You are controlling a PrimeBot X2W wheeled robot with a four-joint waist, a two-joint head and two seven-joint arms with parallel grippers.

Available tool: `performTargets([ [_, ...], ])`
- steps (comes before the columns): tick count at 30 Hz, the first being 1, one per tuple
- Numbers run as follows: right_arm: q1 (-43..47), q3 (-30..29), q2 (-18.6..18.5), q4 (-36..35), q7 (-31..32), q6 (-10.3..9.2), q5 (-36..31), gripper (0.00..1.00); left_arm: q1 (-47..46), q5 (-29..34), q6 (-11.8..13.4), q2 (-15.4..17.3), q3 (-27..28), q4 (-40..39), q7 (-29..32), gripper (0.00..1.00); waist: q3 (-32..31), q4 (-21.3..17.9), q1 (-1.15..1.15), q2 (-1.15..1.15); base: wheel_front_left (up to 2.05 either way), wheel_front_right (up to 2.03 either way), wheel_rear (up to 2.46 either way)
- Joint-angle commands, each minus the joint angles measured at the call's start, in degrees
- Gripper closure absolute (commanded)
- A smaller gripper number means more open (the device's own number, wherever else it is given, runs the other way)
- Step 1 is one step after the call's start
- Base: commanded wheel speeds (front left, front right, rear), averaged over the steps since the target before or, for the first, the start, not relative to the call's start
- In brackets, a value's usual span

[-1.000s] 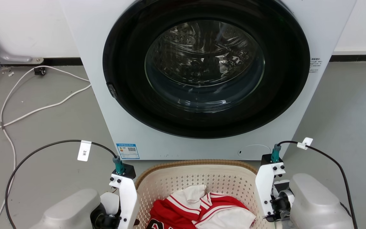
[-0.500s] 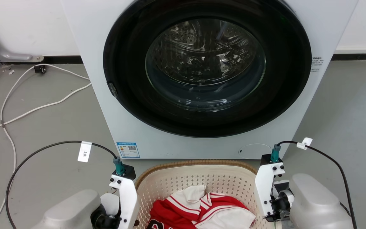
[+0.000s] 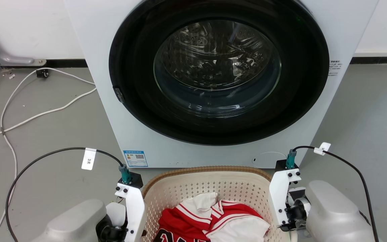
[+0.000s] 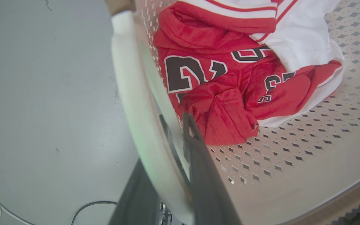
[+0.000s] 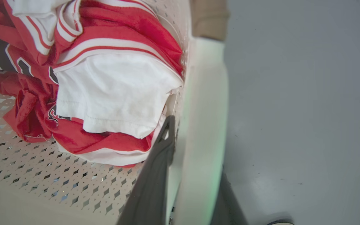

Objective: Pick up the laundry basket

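Left tool (image 4: 164,140) and right tool (image 5: 195,140) each pinch a handle (image 4: 130,93) of the upright laundry basket (image 3: 213,185).

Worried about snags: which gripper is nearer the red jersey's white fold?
Right. The right gripper clamps the cream perforated basket's handle beside the fold; the left gripper clamps the opposite handle.
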Motion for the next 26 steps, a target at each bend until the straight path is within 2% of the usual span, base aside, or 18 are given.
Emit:
performTargets([
  [1,-1.1,0.31,0.14,-0.04,-0.41,0.16,0.14,1.0,-0.53,0.34,-0.99,-0.63,-0.04,-0.54,0.27,1.0,0.0,0.03,0.0,0.0,0.0,0.0,0.0],
  [26,-1.97,2.12,0.33,0.54,-0.82,0.16,1.87,1.0,-0.74,0.6,-1.0,-0.29,-0.06,-0.65,0.75,1.0,-0.07,-0.07,0.0,0.0,0.0,0.0,0.0],
])
